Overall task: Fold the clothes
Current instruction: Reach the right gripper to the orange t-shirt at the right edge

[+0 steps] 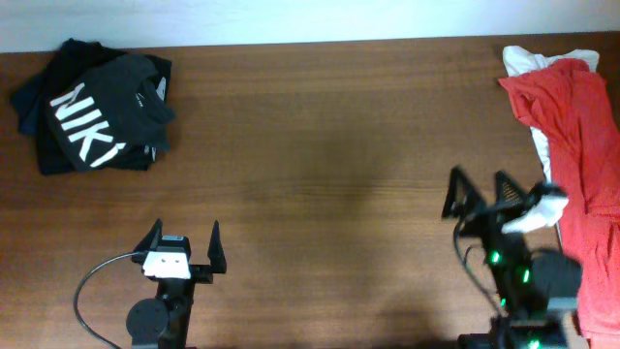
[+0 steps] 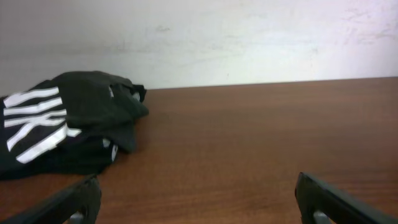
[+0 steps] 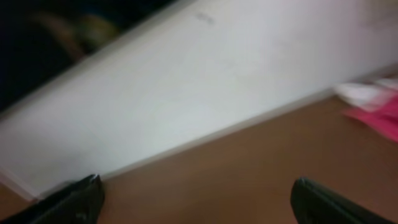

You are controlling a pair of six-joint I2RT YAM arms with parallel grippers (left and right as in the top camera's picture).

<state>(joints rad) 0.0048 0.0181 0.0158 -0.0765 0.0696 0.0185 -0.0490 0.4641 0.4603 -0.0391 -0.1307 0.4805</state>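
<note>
The orange-red T-shirt (image 1: 572, 116) lies crumpled at the table's right edge, running from the far right corner down toward the front, with white cloth under its top end. A blurred piece of it shows at the right of the right wrist view (image 3: 380, 115). My right gripper (image 1: 477, 194) is open and empty, just left of the shirt and apart from it; in its own view (image 3: 196, 199) it is tilted. My left gripper (image 1: 181, 238) is open and empty at the front left, far from the shirt; in its own view (image 2: 196, 199) only wood lies between the fingers.
A stack of folded black shirts with large white letters (image 1: 92, 111) sits at the far left corner, also in the left wrist view (image 2: 59, 130). White cloth (image 1: 542, 145) lies under and beside the red shirt. A white wall borders the table's far edge.
</note>
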